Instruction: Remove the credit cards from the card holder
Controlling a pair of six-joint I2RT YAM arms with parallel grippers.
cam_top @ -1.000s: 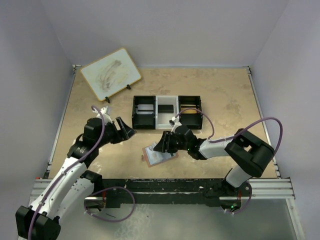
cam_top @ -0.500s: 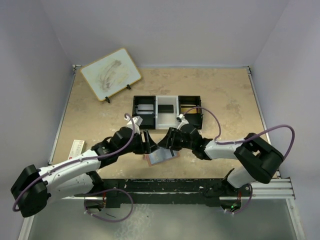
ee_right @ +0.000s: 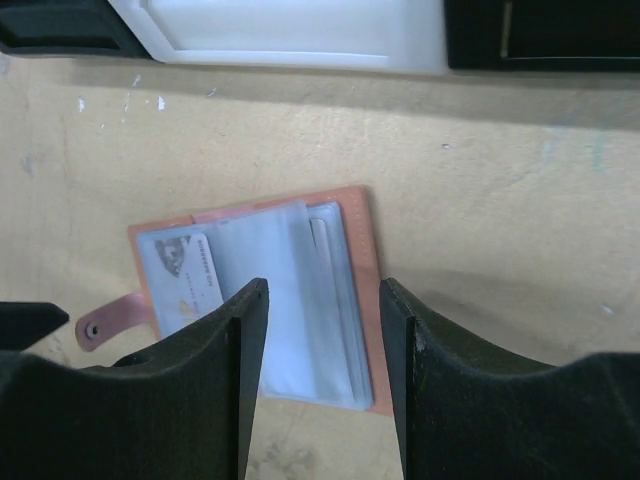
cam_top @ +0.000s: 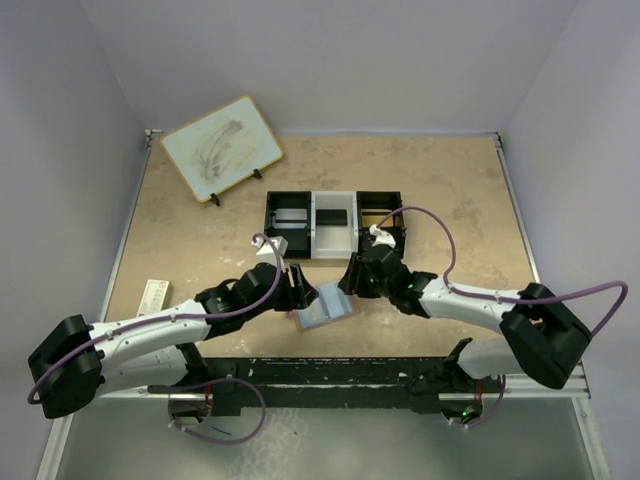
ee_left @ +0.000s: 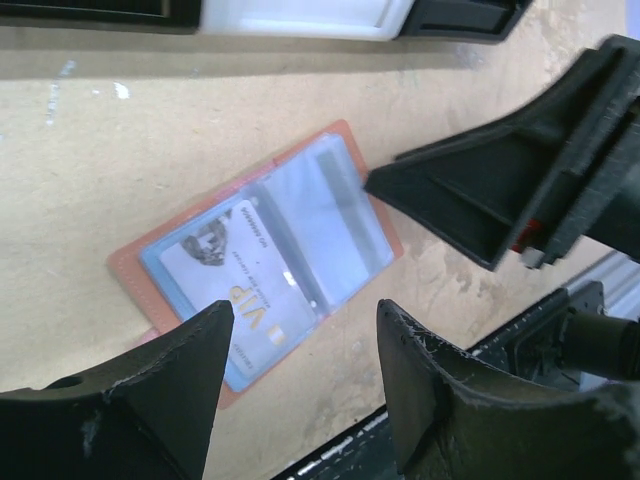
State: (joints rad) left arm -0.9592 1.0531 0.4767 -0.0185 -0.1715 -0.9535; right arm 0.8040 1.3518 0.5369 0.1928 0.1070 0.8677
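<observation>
**Step in hand.** The card holder [cam_top: 322,308] lies opened flat on the worktop [cam_top: 450,200], near its front edge and just in front of the 3-compartment tray [cam_top: 335,225]. The credit cards [ee_left: 235,290] are in their clear sleeves, except for a white one lying out on the worktop at the left. I judge this to be the approach to an extraction, with 1 card already out.

**End effectors.** The left end effector [cam_top: 298,290] hangs over the holder's left half, jaws apart and nothing between them. The right end effector [cam_top: 352,282] sits at the holder's right edge, jaws likewise parted and empty.

**Next move.** In my judgement, 1 end effector must pin the holder down while the other closes on an exposed card edge and slides the card out along its sleeve. The sleeves look slick and the card edges thin, so the holder may drag along with the card.

**Differences between views.**
- The left wrist view alone shows a finger [ee_left: 470,200] of the right end effector reaching the holder's right rim. I cannot tell whether it touches.
- That same view shows the printed face of 1 card, marked VIP.
- The right wrist view alone shows the closing strap [ee_right: 100,325] with its snap, sticking out at the holder's left.
- Only the top view shows both arms converging, plus the board [cam_top: 222,148] propped at the far left corner.
</observation>
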